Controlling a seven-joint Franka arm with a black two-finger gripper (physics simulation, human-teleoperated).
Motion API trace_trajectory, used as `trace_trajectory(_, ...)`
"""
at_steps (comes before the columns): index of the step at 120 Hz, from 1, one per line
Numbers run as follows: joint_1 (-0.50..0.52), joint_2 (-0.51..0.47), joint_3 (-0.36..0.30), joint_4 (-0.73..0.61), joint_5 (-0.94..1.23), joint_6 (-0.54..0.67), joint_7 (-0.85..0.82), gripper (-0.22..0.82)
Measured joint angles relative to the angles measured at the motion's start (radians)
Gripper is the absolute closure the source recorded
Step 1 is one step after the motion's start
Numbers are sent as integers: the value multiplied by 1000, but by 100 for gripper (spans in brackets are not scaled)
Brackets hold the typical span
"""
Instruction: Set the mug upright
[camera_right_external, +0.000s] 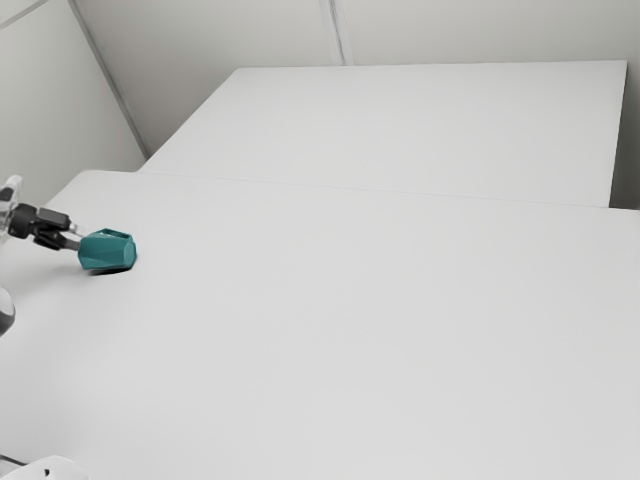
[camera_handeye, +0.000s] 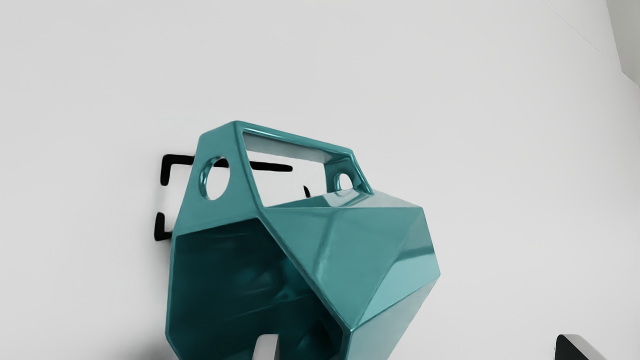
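1. Reaching in from the exterior view's left, the gripper (camera_handeye: 422, 347) is seen with its two fingers spread wide; nothing is pinched between them.
2. One fingertip (camera_handeye: 267, 347) is set against the dark mouth (camera_handeye: 235, 285) of the mug (camera_handeye: 330, 250), the other (camera_handeye: 577, 350) well outside it, so that a stretch of the wall is left between them. Whether the wall is touched cannot be told.
3. The mug is tipped on its side, low over the table (camera_right_external: 340, 330), near the exterior view's left edge; its mouth is turned toward the gripper and its handle (camera_handeye: 295, 138) is raised.
4. The task is judged unfinished: an upright stance is not shown. Still left is for the mug to be gripped, turned onto its base, and released standing.
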Motion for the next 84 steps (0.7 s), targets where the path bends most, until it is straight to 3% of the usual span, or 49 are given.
trace_trajectory(24,-3,4,-1,-50,-35,-2,-16,1)
trace_trajectory(53,-2,3,-18,-46,-53,-10,-24,54)
trace_trajectory(67,2,-2,-39,-46,-56,-16,-24,66)
trace_trajectory(84,3,-4,-43,-50,-68,-26,-24,73)
